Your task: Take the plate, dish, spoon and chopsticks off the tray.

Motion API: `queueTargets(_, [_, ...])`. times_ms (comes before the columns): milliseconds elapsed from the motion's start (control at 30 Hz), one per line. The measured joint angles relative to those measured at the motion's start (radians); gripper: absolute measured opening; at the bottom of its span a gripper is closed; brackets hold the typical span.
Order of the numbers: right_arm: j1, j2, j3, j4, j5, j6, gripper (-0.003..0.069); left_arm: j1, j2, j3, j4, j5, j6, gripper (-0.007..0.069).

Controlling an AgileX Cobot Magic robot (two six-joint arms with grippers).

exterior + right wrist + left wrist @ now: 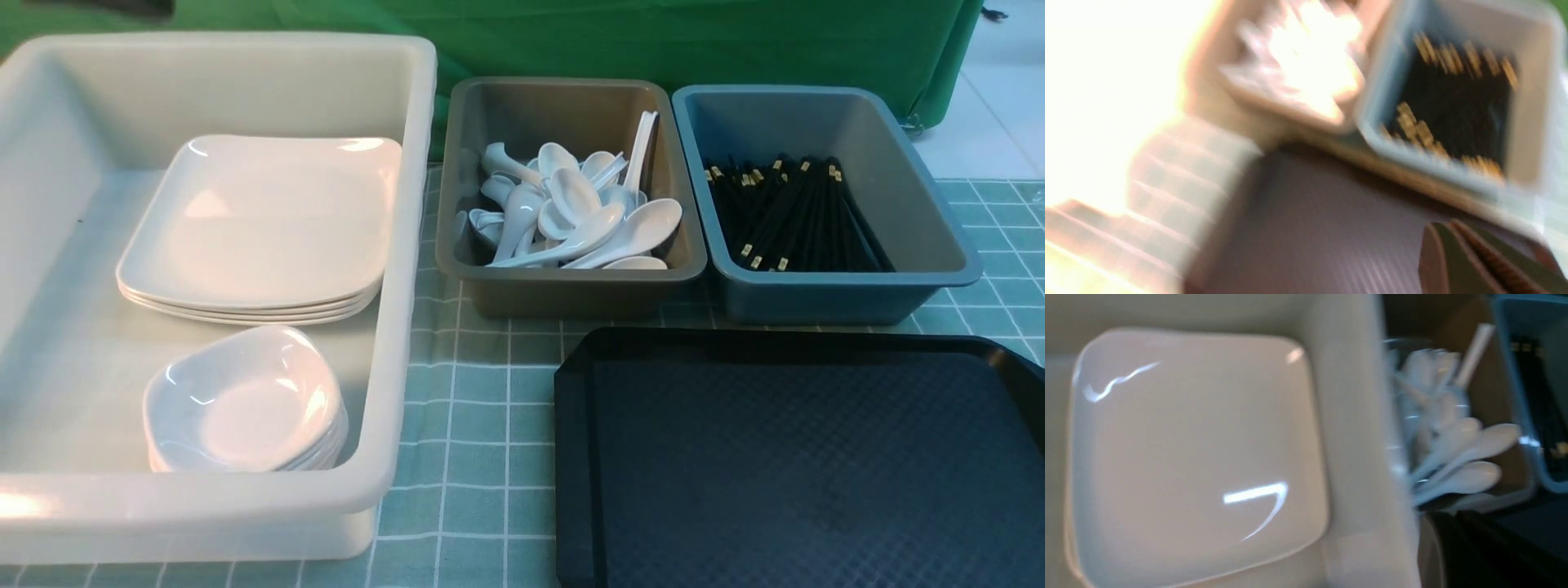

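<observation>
Sitting in the large white tub (400, 269) are a stack of square plates, the top plate (261, 220) among them, and a stack of small dishes (245, 404), while the grey tub (571, 282) holds a heap of spoons, one spoon (641, 233) on top, the blue tub (922, 269) holds the chopsticks (796, 216), and the black tray (784, 457) lies bare on the checked cloth (473, 425). Only a dark, blurred bit of an arm appears in the front view, at the top left edge. Only the blurred right wrist view shows the right gripper (1470, 261), fingers pressed together over the tray's corner near the blue tub; the left wrist view looks down on the plates, with a dark rounded shape at its edge that may be the left gripper, which is closed and holds nothing.
</observation>
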Motion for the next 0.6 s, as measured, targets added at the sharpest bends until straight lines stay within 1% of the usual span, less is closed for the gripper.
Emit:
queueTargets(67, [0.049,-0.066,0.019,-0.016,-0.074,0.018,0.0024,-0.071,-0.102,0.02,-0.002,0.0,0.002,0.0003])
queueTargets(100, [0.06,-0.095,0.031,-0.025,-0.103,0.027,0.0023,-0.085,-0.123,0.024,-0.002,0.0,0.004,0.0002])
queueTargets(167, [0.08,-0.23,0.111,-0.094,-0.21,0.062,0.0023,-0.176,-0.269,0.089,-0.002,-0.015,0.011,0.0001])
queueTargets(233, [0.084,-0.351,0.195,-0.179,-0.278,0.077,0.0023,-0.229,-0.37,0.158,-0.002,-0.048,0.019,0.0001])
queueTargets(300, [0.084,-0.444,0.261,-0.232,-0.321,0.095,0.0023,-0.268,-0.474,0.254,-0.002,-0.078,0.023,0.0001])
queueTargets(367, [0.084,-0.563,0.368,-0.266,-0.383,0.108,0.0023,-0.29,-0.58,0.346,-0.001,-0.108,0.024,0.0001])
queueTargets(433, [0.084,-0.654,0.459,-0.274,-0.442,0.12,0.0023,-0.298,-0.71,0.492,-0.006,-0.155,0.025,0.0001])
queueTargets(467, [0.084,-0.67,0.476,-0.275,-0.447,0.121,0.0023,-0.298,-0.734,0.52,-0.006,-0.164,0.025,0.0001])
queueTargets(500, [0.084,-0.724,0.539,-0.277,-0.508,0.127,0.0024,-0.298,-0.829,0.648,-0.008,-0.207,0.025,0.0001])
queueTargets(533, [0.084,-0.735,0.554,-0.277,-0.514,0.128,0.0025,-0.298,-0.841,0.648,-0.008,-0.212,0.025,0.0001])
queueTargets(567, [0.084,-0.767,0.601,-0.277,-0.573,0.129,0.0035,-0.298,-0.943,0.775,-0.005,-0.259,0.025,0.0001])
queueTargets(600, [0.084,-0.785,0.624,-0.277,-0.615,0.129,0.0048,-0.298,-0.999,0.845,-0.003,-0.288,0.025,0.0001])
